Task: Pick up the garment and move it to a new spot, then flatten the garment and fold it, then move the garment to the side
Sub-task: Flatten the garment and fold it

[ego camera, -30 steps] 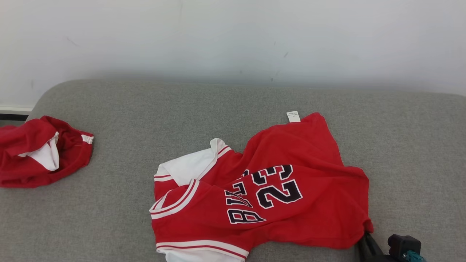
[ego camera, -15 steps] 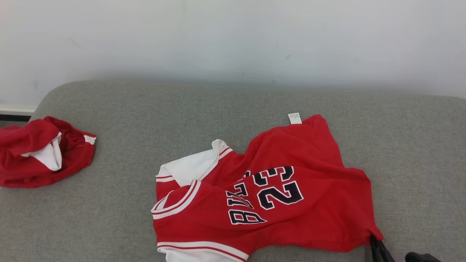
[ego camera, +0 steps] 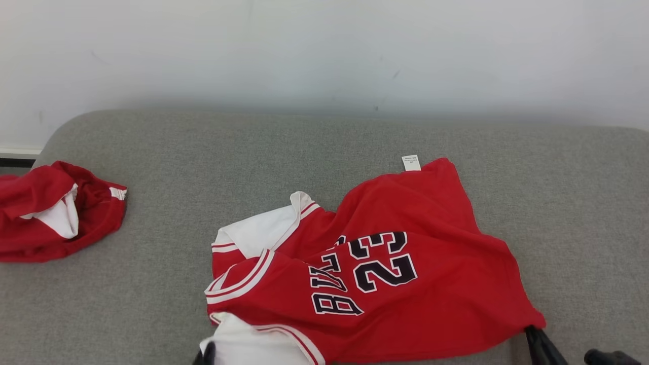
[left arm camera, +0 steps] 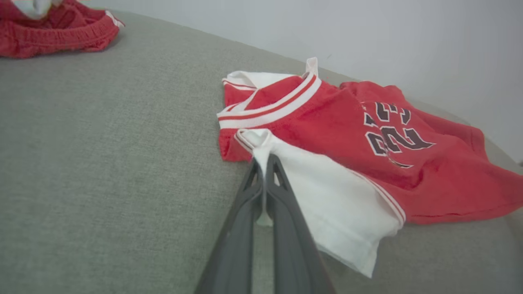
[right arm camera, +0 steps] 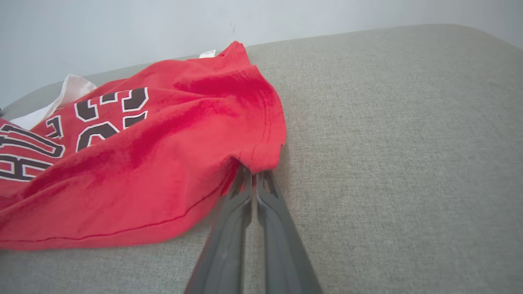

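— How far along is it, from where you're standing?

— Early, I'd say. The red jersey (ego camera: 385,263) lies rumpled near the middle of the grey couch (ego camera: 324,147). Its number side is up, and one white sleeve (left arm camera: 327,196) is turned out at the near edge.

— And the arms?

— Both have a bite. The left pincer (left arm camera: 265,163) is pinched tight on the edge of that white sleeve, with a sliver of cloth squeezed between its two dark fingers. The right pincer (right arm camera: 253,175) is clamped on the red hem corner (right arm camera: 261,161) at the other end, tips together with the cloth tucked in.

— So it's picked up?

— Gripped, not lifted. The body of the jersey rests on the couch. I'd judge this is the very start of the first step. The lift and the carry to a new spot are to come, then the flattening, the fold and the move aside.

— What's that red heap far left?

— Another red and white garment (ego camera: 56,213), bunched near the left end of the couch, well apart from the jersey. Neither pincer is near it.

— Anything to mind?

— Both grips are along the near side, one at the sleeve and one at the hem corner. So I'd expect it to hang unevenly when raised, with the care label (ego camera: 411,162) end trailing. That's only my guess.
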You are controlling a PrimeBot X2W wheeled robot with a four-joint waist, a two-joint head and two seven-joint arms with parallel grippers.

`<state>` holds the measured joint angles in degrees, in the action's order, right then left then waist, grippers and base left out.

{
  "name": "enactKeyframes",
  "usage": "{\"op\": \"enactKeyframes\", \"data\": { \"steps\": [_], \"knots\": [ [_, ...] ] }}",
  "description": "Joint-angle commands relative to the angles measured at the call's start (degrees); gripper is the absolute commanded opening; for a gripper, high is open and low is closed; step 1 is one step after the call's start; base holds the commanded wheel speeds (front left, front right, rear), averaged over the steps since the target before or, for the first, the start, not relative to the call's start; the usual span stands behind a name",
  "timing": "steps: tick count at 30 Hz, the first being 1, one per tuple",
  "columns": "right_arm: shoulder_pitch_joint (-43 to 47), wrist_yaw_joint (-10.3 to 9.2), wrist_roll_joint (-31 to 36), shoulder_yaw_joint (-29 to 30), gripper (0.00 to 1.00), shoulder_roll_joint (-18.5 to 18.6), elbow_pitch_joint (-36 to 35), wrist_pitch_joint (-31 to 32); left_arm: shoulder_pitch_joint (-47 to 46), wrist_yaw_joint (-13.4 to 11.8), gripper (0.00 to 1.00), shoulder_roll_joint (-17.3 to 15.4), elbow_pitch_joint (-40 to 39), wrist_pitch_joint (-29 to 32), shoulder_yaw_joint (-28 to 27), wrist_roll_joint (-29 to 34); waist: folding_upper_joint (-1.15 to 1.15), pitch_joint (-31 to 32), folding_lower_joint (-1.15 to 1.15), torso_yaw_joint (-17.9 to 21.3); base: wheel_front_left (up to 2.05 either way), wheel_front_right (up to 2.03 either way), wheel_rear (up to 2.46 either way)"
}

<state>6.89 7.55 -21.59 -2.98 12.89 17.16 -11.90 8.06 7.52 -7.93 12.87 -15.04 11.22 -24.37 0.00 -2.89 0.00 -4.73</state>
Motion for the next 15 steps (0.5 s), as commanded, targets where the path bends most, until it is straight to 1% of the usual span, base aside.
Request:
{"op": "enactKeyframes", "data": {
  "steps": [1, 4, 6, 8, 11, 15],
  "knots": [
    [-0.9, -0.15, -0.5, -0.2, 0.0, 0.6, -0.6, 0.4, -1.8, -0.1, 0.0, -0.7, -0.7, -0.2, 0.1, 0.0, 0.0, -0.2, 0.0, 0.1, 0.0, 0.0, 0.0],
    [-4.1, -0.15, -2.4, -0.9, 0.0, 2.8, -3.7, 2.8, -6.6, -0.1, 0.0, -3.3, -2.2, -0.2, 0.7, -1.1, 0.0, -1.3, 0.0, 0.1, 0.0, 0.0, 0.0],
    [-7.2, -0.15, -3.1, -1.8, 0.0, 4.8, -5.4, 4.9, -11.1, -0.1, 0.0, -6.0, -2.9, -0.2, 1.7, -1.5, 0.0, -2.4, 0.0, 0.2, 0.0, 0.0, 0.0],
    [-11.5, -0.15, -4.9, -2.5, 0.0, 6.2, -6.9, 7.4, -17.2, -0.1, 0.0, -8.7, -4.2, 1.2, 2.9, -2.3, 0.0, -3.8, 0.0, 0.2, 0.0, 0.0, 0.0],
    [-20.3, -0.15, -7.1, -3.9, 0.0, 8.7, -8.2, 11.6, -27.0, -0.1, 0.0, -13.1, -4.7, 4.7, 4.8, -4.3, 0.0, -7.1, 0.0, 0.7, 0.0, 0.0, 0.0],
    [-34.5, -0.15, -11.3, -5.2, 0.0, 9.9, -6.7, 16.6, -42.9, -0.1, 0.0, -18.0, -3.3, 10.0, 7.7, -7.7, 0.0, -12.4, 0.0, 1.2, 0.0, 0.0, 0.0]
  ]
}}
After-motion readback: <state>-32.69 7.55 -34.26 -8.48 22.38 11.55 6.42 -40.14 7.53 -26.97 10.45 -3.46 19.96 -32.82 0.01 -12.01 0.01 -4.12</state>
